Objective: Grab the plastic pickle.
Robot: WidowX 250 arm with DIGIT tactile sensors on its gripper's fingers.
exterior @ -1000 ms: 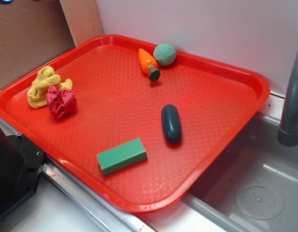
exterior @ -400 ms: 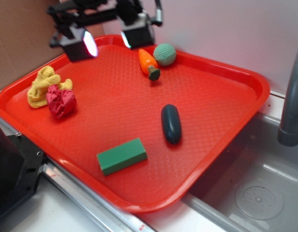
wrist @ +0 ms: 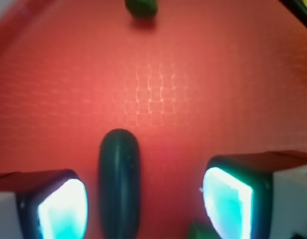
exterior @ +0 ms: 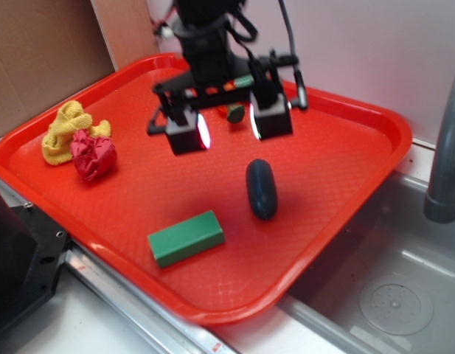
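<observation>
Dark teal and glossy, the plastic pickle (exterior: 261, 189) lies on the red tray (exterior: 338, 155), right of the green block (exterior: 186, 237) and touching neither. The gripper (exterior: 228, 130) hangs above the tray just behind the pickle, its jaws spread wide and empty. In the wrist view the pickle (wrist: 119, 186) sits between the pads, close beside the left-hand one (wrist: 62, 210).

A kitchen mock-up: a grey sink (exterior: 393, 295) with a faucet (exterior: 445, 147) beside a red tray (exterior: 338, 214).
</observation>
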